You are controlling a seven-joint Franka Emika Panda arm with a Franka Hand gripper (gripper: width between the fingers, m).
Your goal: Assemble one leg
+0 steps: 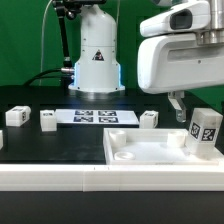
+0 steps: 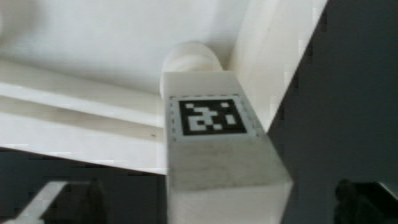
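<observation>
A white leg [image 1: 206, 131] with a square tag stands slightly tilted on the right end of the flat white tabletop [image 1: 140, 152]. In the wrist view the leg [image 2: 217, 130] runs between my fingers, and its far end is next to a round post of the tabletop near a corner. My gripper [image 1: 203, 110] hangs over the leg. Its fingers [image 2: 54, 200] stand on both sides of the leg with dark gaps, so my gripper [image 2: 210, 208] looks open. Only one finger [image 1: 178, 104] shows in the exterior view.
Four more legs stand on the black table: three on the exterior view's left [image 1: 17, 116] [image 1: 47, 120] and one near the middle [image 1: 148, 119]. The marker board [image 1: 95, 116] lies in front of the robot base [image 1: 97, 60].
</observation>
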